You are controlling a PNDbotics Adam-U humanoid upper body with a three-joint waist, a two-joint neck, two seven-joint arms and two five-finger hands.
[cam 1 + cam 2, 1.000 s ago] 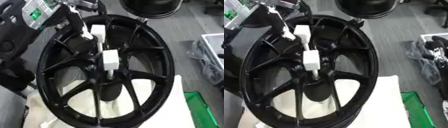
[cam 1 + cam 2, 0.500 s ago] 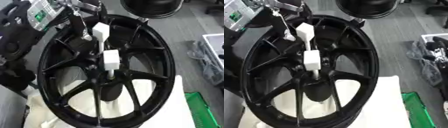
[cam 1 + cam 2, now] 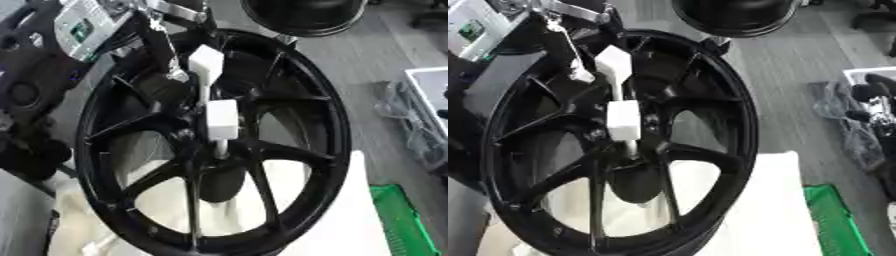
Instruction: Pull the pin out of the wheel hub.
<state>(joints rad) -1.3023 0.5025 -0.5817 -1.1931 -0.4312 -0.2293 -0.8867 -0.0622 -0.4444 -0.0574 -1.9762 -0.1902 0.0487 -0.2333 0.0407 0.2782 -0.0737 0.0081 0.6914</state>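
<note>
While my left hand (image 3: pixel 166 75) pinches the white blocky plastic pin (image 3: pixel 220 119), an angled pull could jam it in the black spoked wheel hub (image 3: pixel 289 155)

pin (image 3: pixel 220 120) apparently in wheel hub (image 3: pixel 210 150)

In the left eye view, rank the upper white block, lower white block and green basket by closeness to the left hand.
1. upper white block, beside the left hand, upper left.
2. lower white block, above the hub centre.
3. green basket, lower right corner.
</note>
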